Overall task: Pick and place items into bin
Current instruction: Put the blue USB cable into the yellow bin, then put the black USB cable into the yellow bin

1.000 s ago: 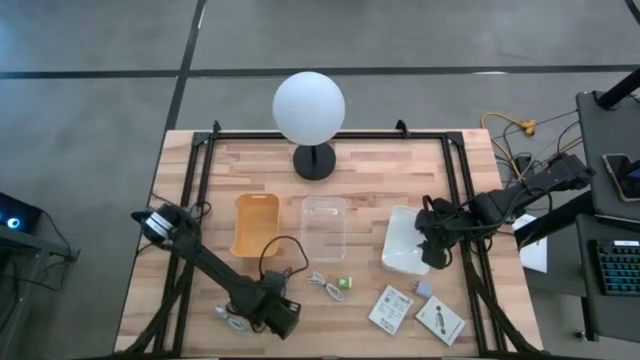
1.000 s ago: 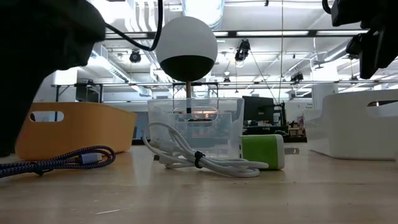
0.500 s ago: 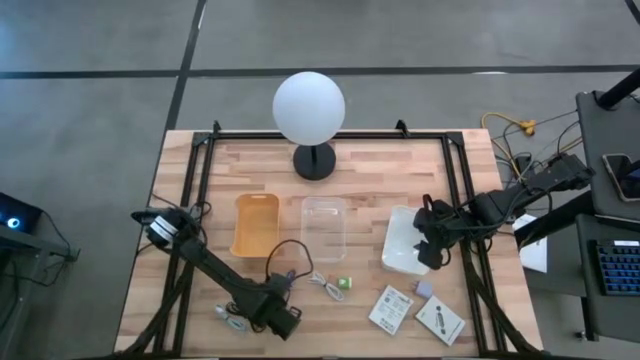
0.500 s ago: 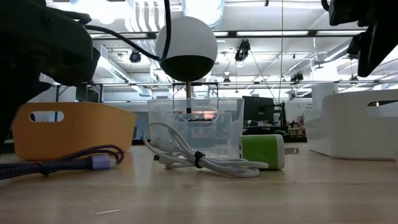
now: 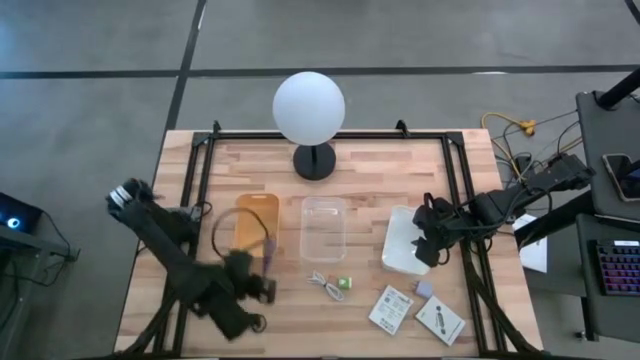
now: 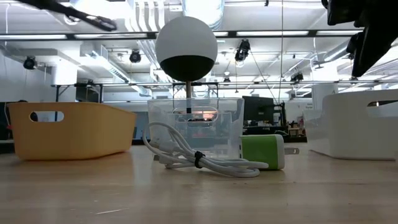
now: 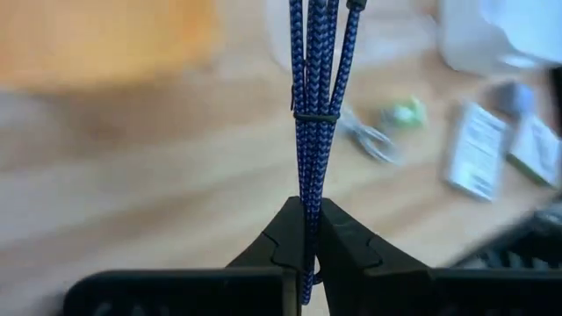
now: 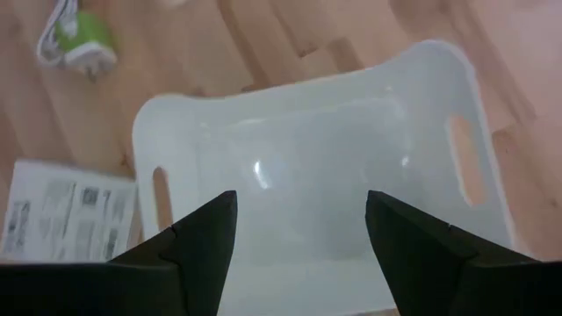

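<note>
A blue braided cable (image 7: 313,105), coiled into a bundle and bound by a tie, hangs clear of the table from my left gripper (image 7: 306,230), which is shut on it near the orange bin (image 5: 255,222). My right gripper (image 8: 299,237) hovers open over the white bin (image 8: 307,149), (image 5: 405,240) with nothing between its fingers. On the table lie a white cable with a green charger cube (image 5: 336,287), (image 6: 261,152), a grey cube (image 5: 424,288) and two white packets (image 5: 391,308), (image 5: 440,320). My left gripper pinches one end of the cable bundle (image 7: 306,206) between its two fingers, several strands together. The fingers slant down from above and lie along the strands. The bundle runs straight away from the fingertips, lifted clear of the table.
A clear bin (image 5: 324,228) stands between the orange and white bins. The white globe lamp (image 5: 309,108) on its black base stands at the far middle. Black frame rails run along the table's left and right sides.
My left gripper has shut on the blue cable near the table's near edge, then risen and swung toward the far edge and the orange bin. The cable has left the table and now hangs clear. My right gripper has kept still.
</note>
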Available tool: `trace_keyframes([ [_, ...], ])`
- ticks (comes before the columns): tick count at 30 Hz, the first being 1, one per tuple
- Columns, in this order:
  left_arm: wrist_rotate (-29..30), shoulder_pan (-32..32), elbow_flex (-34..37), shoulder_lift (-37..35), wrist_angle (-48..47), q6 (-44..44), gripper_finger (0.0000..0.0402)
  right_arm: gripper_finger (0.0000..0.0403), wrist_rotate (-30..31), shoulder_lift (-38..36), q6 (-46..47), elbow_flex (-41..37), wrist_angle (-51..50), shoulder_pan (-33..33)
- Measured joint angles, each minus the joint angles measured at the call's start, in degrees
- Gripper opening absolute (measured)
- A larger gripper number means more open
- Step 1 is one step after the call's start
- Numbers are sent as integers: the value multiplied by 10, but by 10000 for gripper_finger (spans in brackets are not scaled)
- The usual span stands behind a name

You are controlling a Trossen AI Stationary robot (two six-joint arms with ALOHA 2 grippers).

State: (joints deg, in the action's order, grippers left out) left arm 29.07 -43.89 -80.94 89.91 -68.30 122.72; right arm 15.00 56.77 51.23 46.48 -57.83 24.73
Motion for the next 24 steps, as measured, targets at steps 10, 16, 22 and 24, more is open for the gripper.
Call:
trace_keyframes([
  [10,-78,174,254,-203,81,-94,2,237,31,0,29,0,4,0],
  [16,-115,227,406,-253,225,-106,35,237,31,0,48,-1,4,0],
  [22,-114,229,397,-254,212,-114,118,237,31,0,54,-2,4,0],
  [24,-114,226,373,-256,219,-172,146,237,31,0,54,-2,4,0],
])
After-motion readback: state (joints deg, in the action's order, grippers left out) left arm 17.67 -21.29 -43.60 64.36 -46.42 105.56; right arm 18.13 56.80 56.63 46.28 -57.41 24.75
